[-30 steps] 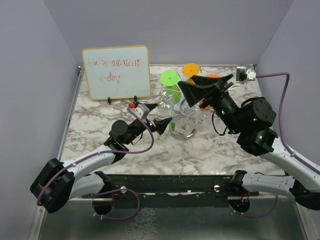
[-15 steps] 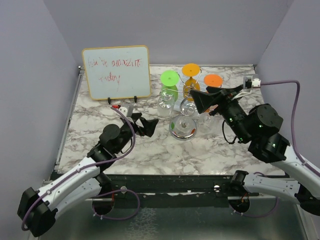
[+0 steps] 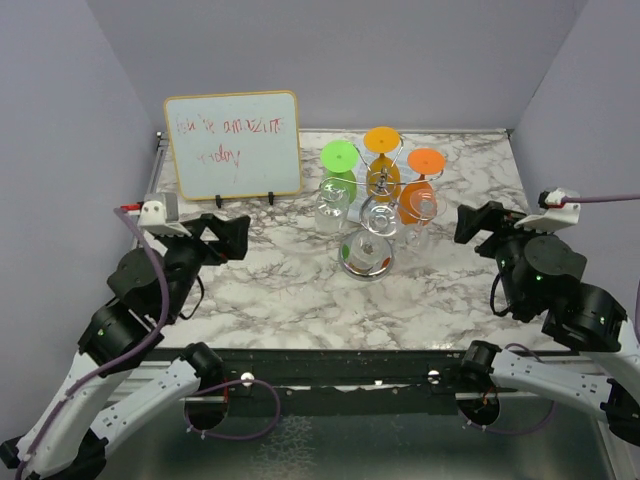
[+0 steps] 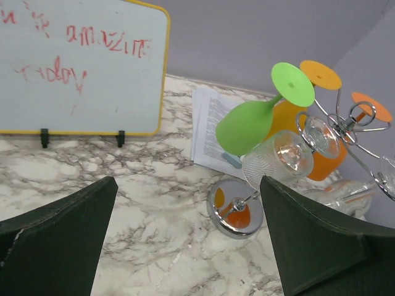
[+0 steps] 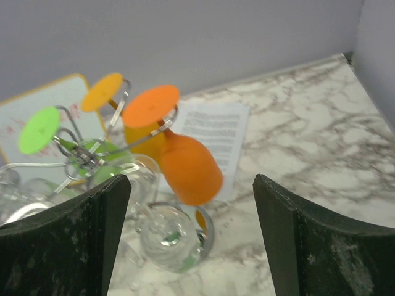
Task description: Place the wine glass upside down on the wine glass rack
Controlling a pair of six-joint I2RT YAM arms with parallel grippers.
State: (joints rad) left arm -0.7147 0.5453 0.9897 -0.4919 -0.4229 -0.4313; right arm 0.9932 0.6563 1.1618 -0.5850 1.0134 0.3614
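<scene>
The chrome wine glass rack stands mid-table on its round mirrored base. Several wine glasses hang upside down from its curled arms: a green one, a yellow-orange one, an orange one and clear ones. My left gripper is open and empty, well left of the rack. My right gripper is open and empty, to its right. The left wrist view shows the base, the green glass and a clear glass. The right wrist view shows the orange glass and a clear glass.
A whiteboard with red writing stands on an easel at the back left. A printed paper sheet lies behind the rack. Purple walls close in the table on three sides.
Both arms have pulled back from the rack, the left one to the left and the right one to the right. Both grippers are now clear of the glasses.
</scene>
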